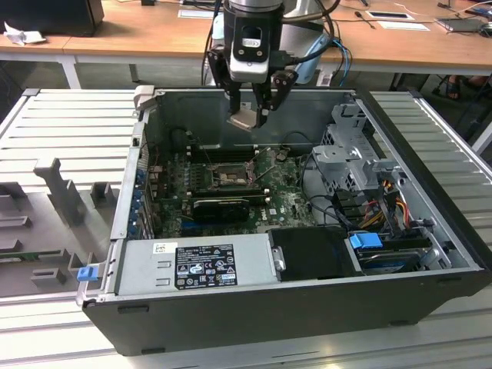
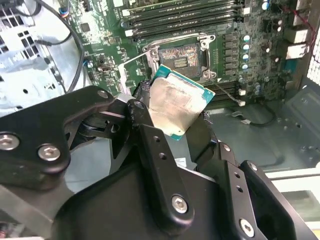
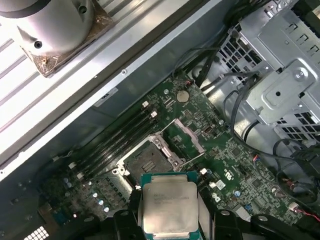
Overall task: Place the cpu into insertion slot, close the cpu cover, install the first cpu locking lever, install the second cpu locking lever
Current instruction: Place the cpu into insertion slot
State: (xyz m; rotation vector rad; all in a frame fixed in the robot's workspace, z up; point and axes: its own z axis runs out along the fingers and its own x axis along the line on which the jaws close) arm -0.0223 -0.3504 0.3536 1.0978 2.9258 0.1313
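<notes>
– Black links of the gripper (image 2: 175,114) sit closest in the second wrist view. How many fingers does it have, and how wide do they stand?

– It has two fingers (image 2: 141,117). They are drawn in to the width of the one cpu (image 2: 177,105) and clamp it by opposite edges. The chip's pale metal face, with a green border, shows in both wrist views.

– Where is that chip relative to the insertion slot (image 3: 142,162)?

– It is raised well above the slot and touches nothing but the fingers. It looks slightly tilted in the exterior view.

– How many socket parts can the watcher count?

– One slot and one cpu cover (image 3: 189,136). The cover is swung up along one edge of the slot, so the dark contact field lies exposed.

– And the containers?

– One open computer case (image 1: 307,307) holds everything. One green circuit board (image 1: 284,200) rings the slot. A bank of long black memory slots (image 2: 180,15) runs just beside the slot. One black finned card (image 1: 219,206) lies on the slot's opposite side. One grey power supply (image 1: 200,261) sits beyond that card, well apart from the slot. One metal drive cage (image 1: 346,154) stands to the exterior view's right of the slot.
</notes>
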